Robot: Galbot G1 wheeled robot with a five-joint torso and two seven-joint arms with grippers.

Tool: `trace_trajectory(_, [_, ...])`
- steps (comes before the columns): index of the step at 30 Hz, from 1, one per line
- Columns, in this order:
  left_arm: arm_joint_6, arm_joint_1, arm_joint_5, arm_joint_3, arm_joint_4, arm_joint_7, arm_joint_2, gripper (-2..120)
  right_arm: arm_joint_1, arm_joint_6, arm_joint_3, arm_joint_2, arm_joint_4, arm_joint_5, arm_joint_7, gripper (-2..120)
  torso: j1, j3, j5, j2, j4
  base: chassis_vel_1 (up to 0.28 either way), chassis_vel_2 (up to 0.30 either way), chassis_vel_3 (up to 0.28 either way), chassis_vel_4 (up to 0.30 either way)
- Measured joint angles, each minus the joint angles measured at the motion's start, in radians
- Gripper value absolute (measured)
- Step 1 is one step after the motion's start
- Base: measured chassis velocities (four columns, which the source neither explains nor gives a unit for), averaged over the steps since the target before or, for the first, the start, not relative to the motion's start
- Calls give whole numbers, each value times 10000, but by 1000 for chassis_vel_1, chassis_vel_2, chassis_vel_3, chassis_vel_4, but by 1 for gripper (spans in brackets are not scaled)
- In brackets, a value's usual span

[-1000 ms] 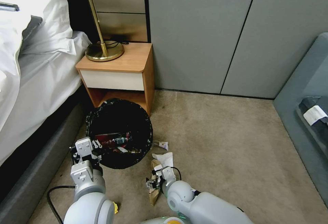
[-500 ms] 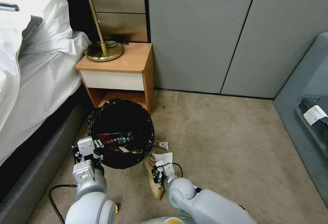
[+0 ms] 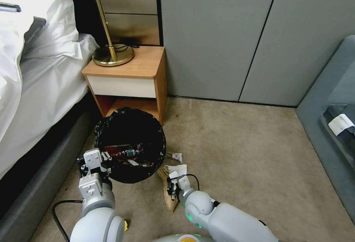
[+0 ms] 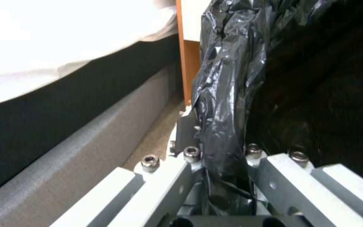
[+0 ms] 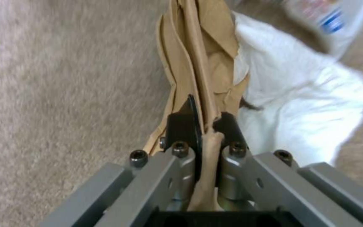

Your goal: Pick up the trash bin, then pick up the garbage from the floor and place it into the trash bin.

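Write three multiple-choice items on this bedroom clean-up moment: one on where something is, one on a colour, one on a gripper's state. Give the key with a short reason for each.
1. Where is the trash bin?
A. On the bed
B. On the carpet in front of the nightstand
C. On the grey sofa

2. What colour is the liner bag over the bin's rim?
A. Black
B. Blue
C. White

3. What is the right gripper doing?
A. Hanging open above bare carpet
B. Shut on the white tissue
C. Shut on the brown paper bag

Key:
1. B, the head view shows the bin on the floor just below the nightstand's open shelf.
2. A, the left wrist view shows crinkly black plastic pinched in the left gripper.
3. C, the right wrist view shows the brown paper squeezed between the fingers, the tissue lying beside it.
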Motion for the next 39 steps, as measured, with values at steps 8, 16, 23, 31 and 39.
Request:
trace_trajectory(8, [91, 36, -163, -300, -23, 16, 254, 1, -1399, 487, 2009, -1167, 1762, -1069, -243, 0, 0, 0, 2, 1, -4, 0, 0, 0, 0])
trace_trajectory(16, [91, 193, -187, -185, -118, 9, 491, 1, -2722, 1979, 4605, -1873, 3470, -2639, -347, 0, 0, 0, 6, 0, -1, 0, 0, 0, 0])
trace_trajectory(23, [129, 139, -289, -92, -247, 8, 715, 1, -2942, 3527, 6453, -1590, 5089, -4948, -779, 0, 0, 0, 2, 0, 0, 0, 0, 0, 0])
trace_trajectory(31, [146, 70, -234, 237, -91, 19, 744, 1, -2588, 5123, 7459, -1866, 7286, -5953, -2532, 0, 0, 0, -4, 1, -1, 0, 0, 0, 0])
trace_trajectory(39, [146, 157, -25, 525, -10, 35, 616, 1, -2828, 4798, 5870, -2141, 8741, -6268, -3303, 0, -1, 0, -3, 0, -1, 0, 0, 0, 0])
